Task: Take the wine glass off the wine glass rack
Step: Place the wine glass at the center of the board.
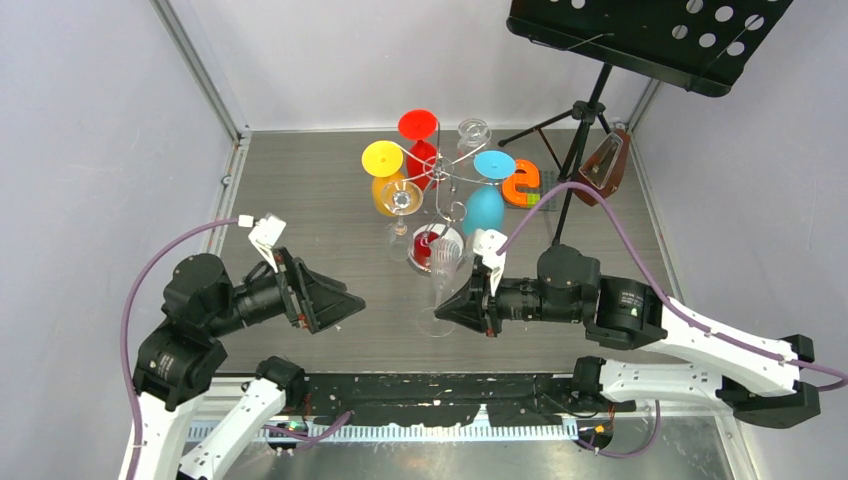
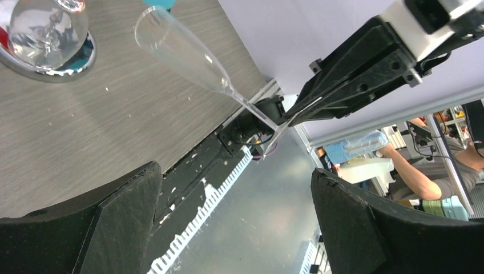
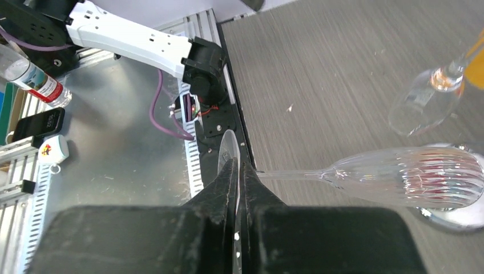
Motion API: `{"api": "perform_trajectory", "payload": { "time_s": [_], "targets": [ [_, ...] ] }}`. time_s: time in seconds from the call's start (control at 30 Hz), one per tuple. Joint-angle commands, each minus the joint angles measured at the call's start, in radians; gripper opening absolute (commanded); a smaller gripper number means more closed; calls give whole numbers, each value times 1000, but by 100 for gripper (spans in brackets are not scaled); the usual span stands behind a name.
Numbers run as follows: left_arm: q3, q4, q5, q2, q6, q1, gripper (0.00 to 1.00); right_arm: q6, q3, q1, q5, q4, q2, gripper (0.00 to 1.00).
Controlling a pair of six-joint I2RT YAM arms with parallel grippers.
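The chrome wine glass rack point(image 1: 441, 176) stands at mid-table on its round mirrored base point(image 3: 451, 220), with yellow point(image 1: 384, 160), red point(image 1: 418, 126), blue point(image 1: 489, 195) and clear point(image 1: 403, 200) glasses hanging from its arms. A clear fluted wine glass point(image 1: 441, 265) is off the rack, just in front of it. My right gripper point(image 3: 238, 168) is shut on that glass's disc foot point(image 3: 228, 151), and the stem and ribbed bowl point(image 3: 411, 180) stick out sideways. My left gripper point(image 2: 235, 171) stands open and empty to the left, facing the held wine glass point(image 2: 182, 51).
A black tripod music stand point(image 1: 640, 30) rises at the back right, with a brown metronome point(image 1: 605, 165) and an orange letter block point(image 1: 522, 185) near its foot. Another clear glass point(image 3: 422, 103) hangs close to the held one. The table's metal front rail point(image 1: 430, 385) runs below both arms.
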Motion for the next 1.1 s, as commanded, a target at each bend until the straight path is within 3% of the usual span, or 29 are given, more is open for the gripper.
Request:
{"api": "perform_trajectory", "payload": {
  "time_s": [0.0,0.6,1.07],
  "targets": [
    [-33,30,87,14,-11,6,99,-111,-2,44,46,142,-17,6],
    [-133,137,174,6,-82,6,100,-536,-76,302,262,397,67,6],
    [-216,195,192,-49,-144,5,100,-625,-30,384,316,509,192,6]
  ]
}}
